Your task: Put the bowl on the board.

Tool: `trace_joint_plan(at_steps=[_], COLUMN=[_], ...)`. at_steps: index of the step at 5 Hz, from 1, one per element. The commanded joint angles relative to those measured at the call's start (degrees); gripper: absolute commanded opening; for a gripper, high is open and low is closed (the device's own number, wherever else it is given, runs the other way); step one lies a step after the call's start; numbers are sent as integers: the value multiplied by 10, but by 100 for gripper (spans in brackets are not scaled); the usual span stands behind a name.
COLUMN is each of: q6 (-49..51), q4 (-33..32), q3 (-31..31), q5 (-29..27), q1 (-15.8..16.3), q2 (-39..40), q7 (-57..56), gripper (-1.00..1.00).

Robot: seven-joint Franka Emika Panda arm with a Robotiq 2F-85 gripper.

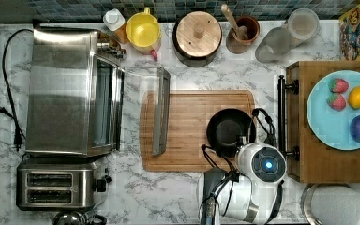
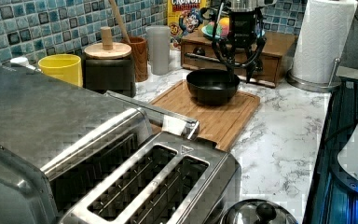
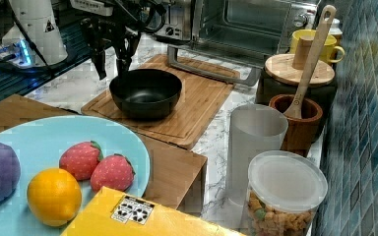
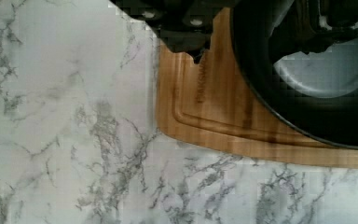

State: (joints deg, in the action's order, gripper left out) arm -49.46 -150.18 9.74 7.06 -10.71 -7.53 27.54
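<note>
Marble counter (image 1: 178,192): our bowl (image 1: 228,129) sits on the board (image 1: 187,126), near the top view's right end. Our gripper (image 3: 112,60) straddles its rim, fingers apart. We judge a careless lift-off could snag that rim and drag it.

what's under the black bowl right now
The black bowl sits on the wooden cutting board, near one end. The patch of board beneath its base is covered.

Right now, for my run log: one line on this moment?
bowl: resting on board | gripper: jaws open, straddling bowl rim | placement: looks done
</note>
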Motion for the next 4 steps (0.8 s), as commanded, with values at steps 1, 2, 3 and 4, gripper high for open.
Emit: trace_joint_plan(at_steps=[1, 2, 3, 4], q6=[3, 3, 3, 3], q4=[62, 62, 62, 62], q3=[21, 12, 7, 5], q5=[5, 3, 1, 1], q1=[28, 19, 14, 12], q2=[-6, -5, -5, -5], q7=[-7, -8, -9, -10], gripper=[0, 0, 0, 0])
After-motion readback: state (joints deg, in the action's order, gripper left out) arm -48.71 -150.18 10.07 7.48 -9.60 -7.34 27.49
